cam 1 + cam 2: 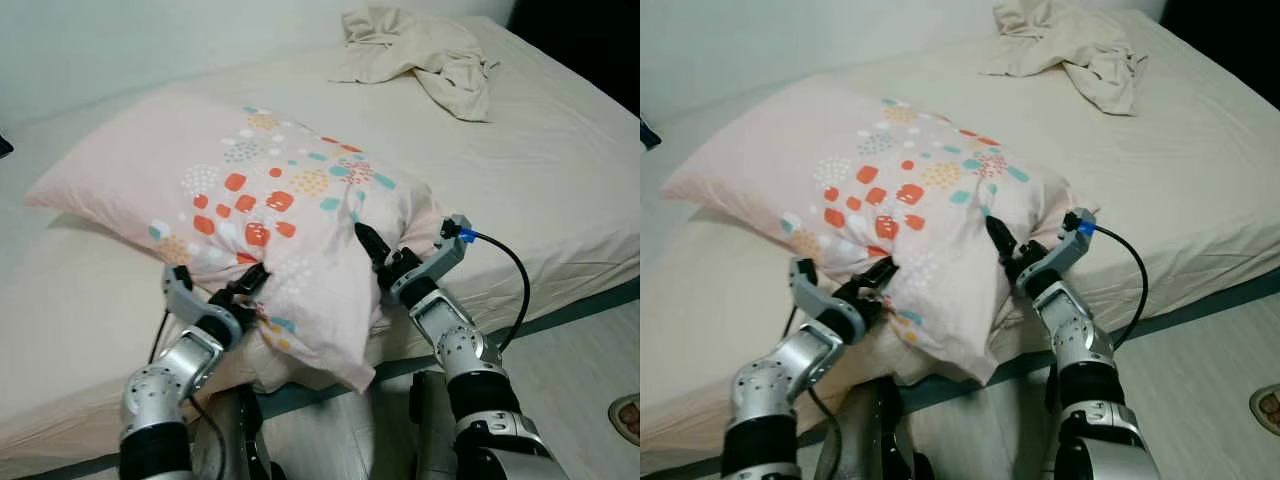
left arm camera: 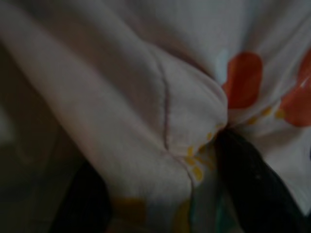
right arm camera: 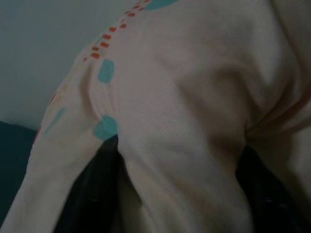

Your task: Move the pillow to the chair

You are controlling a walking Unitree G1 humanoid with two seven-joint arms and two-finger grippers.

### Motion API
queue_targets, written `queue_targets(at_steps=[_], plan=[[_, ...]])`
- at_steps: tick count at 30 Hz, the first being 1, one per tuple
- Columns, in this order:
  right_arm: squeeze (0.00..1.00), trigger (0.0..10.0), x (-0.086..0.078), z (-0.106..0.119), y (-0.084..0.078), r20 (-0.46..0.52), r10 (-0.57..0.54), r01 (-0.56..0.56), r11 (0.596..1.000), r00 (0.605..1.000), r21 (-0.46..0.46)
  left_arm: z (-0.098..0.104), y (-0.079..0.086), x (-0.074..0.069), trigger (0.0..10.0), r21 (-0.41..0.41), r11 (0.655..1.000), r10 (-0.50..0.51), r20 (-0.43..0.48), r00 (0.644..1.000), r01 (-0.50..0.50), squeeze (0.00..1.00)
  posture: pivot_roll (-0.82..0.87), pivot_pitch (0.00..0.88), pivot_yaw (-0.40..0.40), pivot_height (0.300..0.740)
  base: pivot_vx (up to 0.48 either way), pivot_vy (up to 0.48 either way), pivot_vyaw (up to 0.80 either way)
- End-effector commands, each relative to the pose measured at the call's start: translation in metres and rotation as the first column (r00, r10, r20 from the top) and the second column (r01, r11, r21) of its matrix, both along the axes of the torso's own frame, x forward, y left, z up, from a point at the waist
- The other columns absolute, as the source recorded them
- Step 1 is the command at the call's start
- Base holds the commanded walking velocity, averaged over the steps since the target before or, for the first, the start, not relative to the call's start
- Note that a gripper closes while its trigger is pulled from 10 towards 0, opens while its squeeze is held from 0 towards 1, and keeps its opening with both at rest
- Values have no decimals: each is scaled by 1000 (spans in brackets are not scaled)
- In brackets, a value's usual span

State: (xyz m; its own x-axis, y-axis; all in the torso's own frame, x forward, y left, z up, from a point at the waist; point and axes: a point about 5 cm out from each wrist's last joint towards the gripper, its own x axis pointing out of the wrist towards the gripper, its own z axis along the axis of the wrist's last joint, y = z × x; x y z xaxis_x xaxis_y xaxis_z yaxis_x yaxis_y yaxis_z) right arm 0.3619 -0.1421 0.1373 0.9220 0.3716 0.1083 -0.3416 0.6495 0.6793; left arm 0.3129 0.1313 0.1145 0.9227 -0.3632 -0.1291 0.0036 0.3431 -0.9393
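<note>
— What do we have nearest the camera?

— Our two silver arms reach forward over the pale wood floor point(image 1: 580, 350) at the foot of the bed point(image 1: 560, 190). The left gripper point(image 1: 250, 283) is clamped on the near edge of the pillow point(image 1: 270, 190); in the left wrist view its black fingers point(image 2: 252, 184) pinch a fold of pink cloth between them. The right gripper point(image 1: 375, 250) bites into the same near edge further to the right, a blue-tipped cable point(image 1: 505, 270) looping from its wrist. In the right wrist view we see cloth bunched between its fingers point(image 3: 97, 189), so it too is closed on the pillow.

— And where does the pillow lie?

— On the bed, near its front edge. We see it pink, with a patch of orange, teal and yellow spots across its top. Its near corner droops over the mattress edge between our arms and hangs toward the floor. The rest of it rests on the cream sheet, stretching away to the left.

— Anything beyond it?

— At the far side of the bed, well apart from the pillow, a crumpled beige cloth point(image 1: 425, 50) lies in a heap. A pale wall point(image 1: 150, 40) rises behind the bed.
</note>
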Motion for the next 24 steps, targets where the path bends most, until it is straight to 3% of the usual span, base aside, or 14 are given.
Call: queue_targets(at_steps=[1,15,22,24], plan=[[0,0,-4,-8,9,-24,36,-37,999,999,-17,-5,-11,-2,0,-16,999,-35,-18,999,35,0,-64,302,151,536,0,0,0],[0,0,-6,7,6,57,53,-50,997,997,-54,1,-12,4,0,-35,999,-10,12,1000,10,0,-81,280,138,536,0,0,0],[0,0,-7,25,0,135,28,-17,996,990,-86,18,-14,11,0,-40,999,4,82,997,-1,0,-89,247,127,536,0,0,0],[0,0,-8,34,-2,176,25,-9,995,984,-95,32,-15,15,0,-38,999,7,135,991,-2,0,-93,226,124,536,0,0,0]])
